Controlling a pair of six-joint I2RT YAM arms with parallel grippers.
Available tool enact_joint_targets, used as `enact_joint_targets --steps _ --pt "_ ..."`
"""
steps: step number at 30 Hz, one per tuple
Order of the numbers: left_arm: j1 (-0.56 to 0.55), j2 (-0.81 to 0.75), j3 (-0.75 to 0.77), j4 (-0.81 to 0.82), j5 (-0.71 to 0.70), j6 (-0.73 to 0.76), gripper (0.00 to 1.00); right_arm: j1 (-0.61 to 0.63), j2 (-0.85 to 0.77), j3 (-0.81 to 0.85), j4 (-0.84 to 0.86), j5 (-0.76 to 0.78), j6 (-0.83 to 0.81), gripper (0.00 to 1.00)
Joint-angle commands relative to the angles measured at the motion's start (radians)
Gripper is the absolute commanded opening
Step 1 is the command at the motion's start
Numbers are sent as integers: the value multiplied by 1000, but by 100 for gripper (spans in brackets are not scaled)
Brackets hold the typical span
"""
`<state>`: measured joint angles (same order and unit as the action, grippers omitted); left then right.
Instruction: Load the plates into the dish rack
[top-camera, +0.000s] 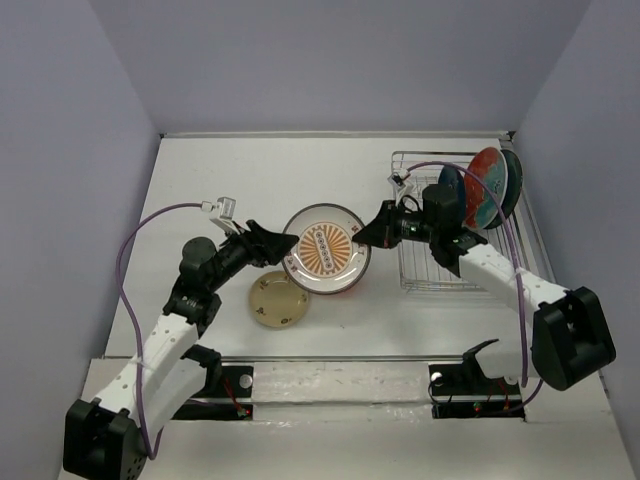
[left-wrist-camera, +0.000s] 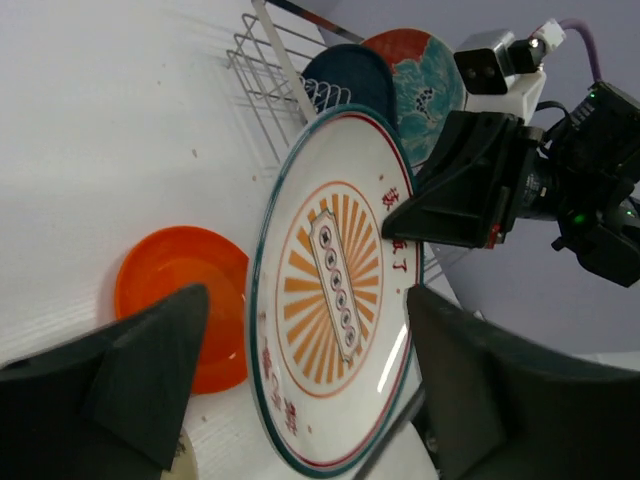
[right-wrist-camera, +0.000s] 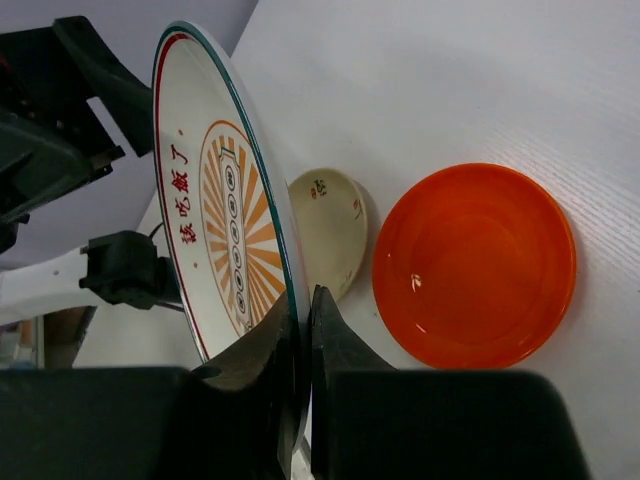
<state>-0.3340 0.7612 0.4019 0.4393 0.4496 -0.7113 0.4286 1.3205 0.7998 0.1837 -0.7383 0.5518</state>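
Left gripper (top-camera: 272, 243): fingers (left-wrist-camera: 150, 370) spread wide on either side of the sunburst plate's left edge, not closed on it. I cannot tell whether they touch it.

Small cream plate (top-camera: 277, 300) lies flat on the desk (top-camera: 200, 180), just beside that arm.

Sunburst plate (top-camera: 325, 248) is mid-scene, tipped up off the desk.

Orange plate (right-wrist-camera: 475, 265) lies flat beneath it and is mostly hidden from above.

Right gripper (top-camera: 372, 232): fingers (right-wrist-camera: 335, 340) pinch the sunburst plate's right rim.

Dish rack (top-camera: 430, 265) is far right. Three plates stand on edge at its far end: dark blue plate (top-camera: 452, 188), floral plate (top-camera: 487, 190), teal-grey plate (top-camera: 514, 175).

Step, as I read it: the fourth plate, looks like a hand-over with the right arm taking the load. The next move calls for swinging it right — kept on edge — and lowering it between tines nearer than the dark blue plate.

The right arm covers much of the rack, so the free slots are hard to make out.
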Motion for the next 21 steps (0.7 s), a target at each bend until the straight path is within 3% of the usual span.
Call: enact_joint_targets --steps 1,3,4,7,8,10,13,16,21 --pt "-2 -49 103 -28 72 53 99 6 -99 117 2 159 -19 7" --pt "-3 -78 139 -115 52 140 99 6 -135 174 -143 302 -91 7" --pt "-3 -115 173 -210 20 177 99 6 -171 232 -236 456 -136 7" --pt "-3 -186 215 -395 -70 324 99 6 -201 327 -354 731 -206 7" --pt "-3 -200 207 -430 -87 387 99 6 -207 387 -415 942 -254 7" --pt "-5 -241 180 -500 -153 412 99 6 -207 423 -443 1209 -308 7" --pt "-31 -284 181 -495 -163 417 99 6 -179 464 -444 1463 -427 7" --pt "-33 -293 180 -505 -178 415 99 6 -123 510 -438 1603 -536 7" --pt "-63 -306 179 -510 -181 415 99 -27 -44 550 -380 1657 -699 7"
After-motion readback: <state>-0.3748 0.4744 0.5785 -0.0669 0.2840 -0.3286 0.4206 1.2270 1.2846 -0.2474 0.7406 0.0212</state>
